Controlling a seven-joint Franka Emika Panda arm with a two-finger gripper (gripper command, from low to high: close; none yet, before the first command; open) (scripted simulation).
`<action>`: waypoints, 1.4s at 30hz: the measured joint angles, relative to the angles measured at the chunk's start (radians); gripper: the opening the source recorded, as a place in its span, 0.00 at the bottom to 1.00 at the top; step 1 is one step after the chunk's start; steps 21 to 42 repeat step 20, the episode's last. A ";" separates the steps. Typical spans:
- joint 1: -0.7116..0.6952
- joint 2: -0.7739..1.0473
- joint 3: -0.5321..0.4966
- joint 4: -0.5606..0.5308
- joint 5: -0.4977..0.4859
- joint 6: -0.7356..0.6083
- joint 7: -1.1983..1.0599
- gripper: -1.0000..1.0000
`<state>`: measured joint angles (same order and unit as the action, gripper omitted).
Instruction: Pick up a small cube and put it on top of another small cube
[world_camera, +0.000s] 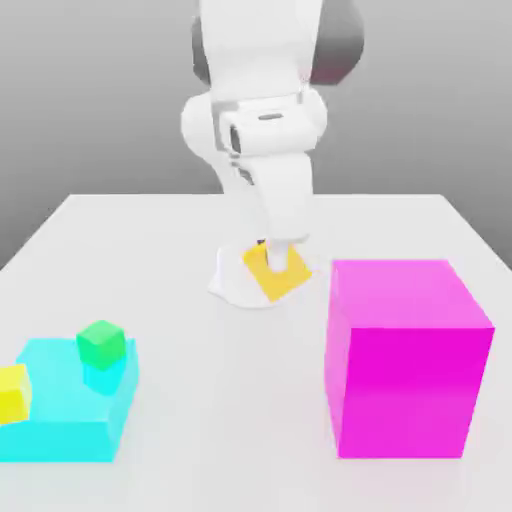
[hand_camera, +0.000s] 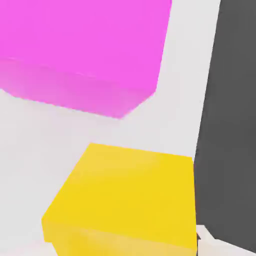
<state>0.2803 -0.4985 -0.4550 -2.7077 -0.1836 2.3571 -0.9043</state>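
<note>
Exterior view shows you the white Franka arm (world_camera: 265, 120) reaching down over the middle of the white table (world_camera: 180, 250), toward its far edge, with the two-finger gripper (world_camera: 275, 262) closed on the small orange-yellow cube (world_camera: 275, 272). You can see that cube tilted, one corner pointing down, held up off the tabletop just in front of the arm's white base. Nearer the front edge, toward the exterior view's right, stands the big magenta box (world_camera: 405, 360), upright and well apart from the held cube. At the front corner on the exterior view's left sits a cyan block (world_camera: 70, 405); a small green cube (world_camera: 101, 343) rests on its flat top, and a small lemon-yellow cube (world_camera: 12, 392) sits there too, beside the green one and partly cut off by the frame edge. In the hand view you look straight onto the orange-yellow cube (hand_camera: 125, 200), close up, with the magenta box (hand_camera: 85, 50) beyond it, a strip of white table (hand_camera: 30, 145) between the two, and a dark band past the table's edge.
</note>
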 joint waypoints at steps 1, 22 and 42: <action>-0.035 0.001 -0.024 -0.003 -0.020 -0.004 -0.011 0.00; -0.208 0.268 -0.289 -0.089 -0.114 0.244 -0.160 1.00; -0.208 0.268 -0.289 -0.089 -0.114 0.244 -0.160 1.00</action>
